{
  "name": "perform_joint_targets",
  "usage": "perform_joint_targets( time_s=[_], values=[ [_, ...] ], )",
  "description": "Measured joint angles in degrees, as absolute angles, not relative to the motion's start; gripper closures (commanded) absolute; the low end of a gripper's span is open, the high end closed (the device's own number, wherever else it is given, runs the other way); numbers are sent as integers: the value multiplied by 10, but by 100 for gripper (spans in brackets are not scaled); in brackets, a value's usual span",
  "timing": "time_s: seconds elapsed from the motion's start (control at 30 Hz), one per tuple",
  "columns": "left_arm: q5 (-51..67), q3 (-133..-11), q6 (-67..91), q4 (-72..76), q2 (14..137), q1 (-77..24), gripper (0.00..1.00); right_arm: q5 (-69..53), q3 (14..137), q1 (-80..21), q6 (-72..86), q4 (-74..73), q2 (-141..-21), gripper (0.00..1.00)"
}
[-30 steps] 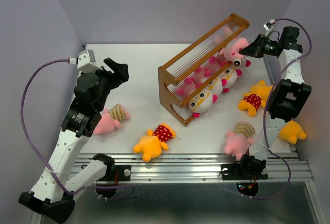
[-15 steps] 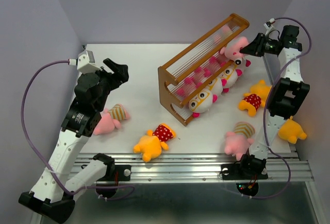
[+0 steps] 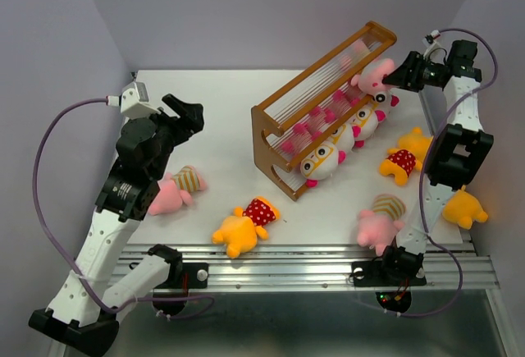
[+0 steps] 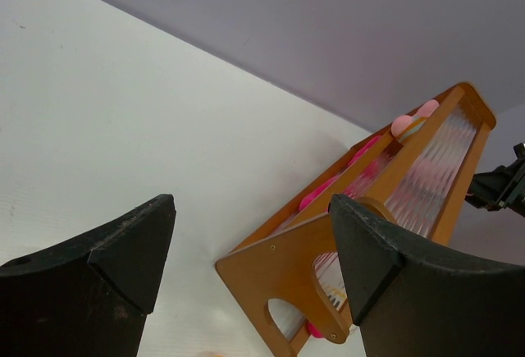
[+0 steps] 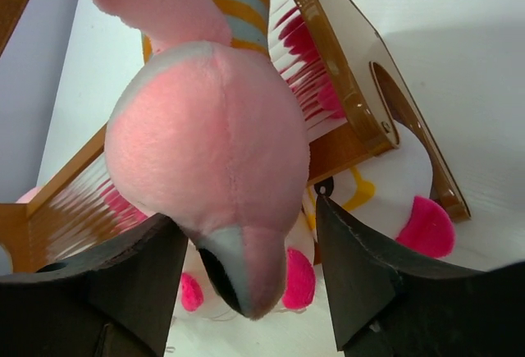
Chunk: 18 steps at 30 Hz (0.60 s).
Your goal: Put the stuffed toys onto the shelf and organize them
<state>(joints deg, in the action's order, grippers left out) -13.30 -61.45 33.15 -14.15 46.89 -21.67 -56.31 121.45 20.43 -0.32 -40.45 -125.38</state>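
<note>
Squarely between right jaws: pink toy (image 5: pixel 209 168).

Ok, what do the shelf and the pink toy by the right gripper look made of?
Shelf: apparently wood, orange-brown with a glossy varnish-like sheen; tiers are thin pale rods, material unclear. Pink toy: soft plush fabric, matte fuzzy nap, stitched seam showing.

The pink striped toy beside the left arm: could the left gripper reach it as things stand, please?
Probably yes: the left gripper is open and empty, and the pink striped toy lies unobstructed, though tucked close under that arm.
</note>
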Motion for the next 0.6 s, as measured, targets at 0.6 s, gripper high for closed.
perform_joint_targets(
  time_s=[0.6],
  values=[
    [-118, -604, 335, -147, 455, -217, 13, -504, 1214, 215, 2, -394, -1242, 19]
  ],
)
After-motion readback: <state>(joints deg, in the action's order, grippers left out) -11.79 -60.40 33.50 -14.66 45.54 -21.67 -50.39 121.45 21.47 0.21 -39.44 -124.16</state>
